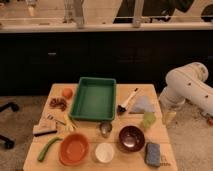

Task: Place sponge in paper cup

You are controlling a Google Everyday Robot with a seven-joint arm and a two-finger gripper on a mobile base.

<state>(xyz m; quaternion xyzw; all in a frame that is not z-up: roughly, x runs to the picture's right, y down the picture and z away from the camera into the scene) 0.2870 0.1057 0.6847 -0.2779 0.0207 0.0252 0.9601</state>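
Observation:
The sponge [152, 154], a blue-grey rounded block, lies at the table's front right corner. The paper cup [104, 152], small, white and round, stands at the front edge between an orange bowl [74, 149] and a dark bowl [131, 138]. My white arm [187, 90] is folded beside the table's right edge. Its gripper [169, 117] hangs well above table height there, open and empty, well behind the sponge and to the right of it.
On the wooden table [125, 165] a green tray [80, 107] fills the middle. A metal cup [105, 129], pale green cup [149, 120], folded cloth [142, 104] and brush [127, 100] lie nearby. An orange fruit [67, 92] and a green vegetable [48, 148] sit at left.

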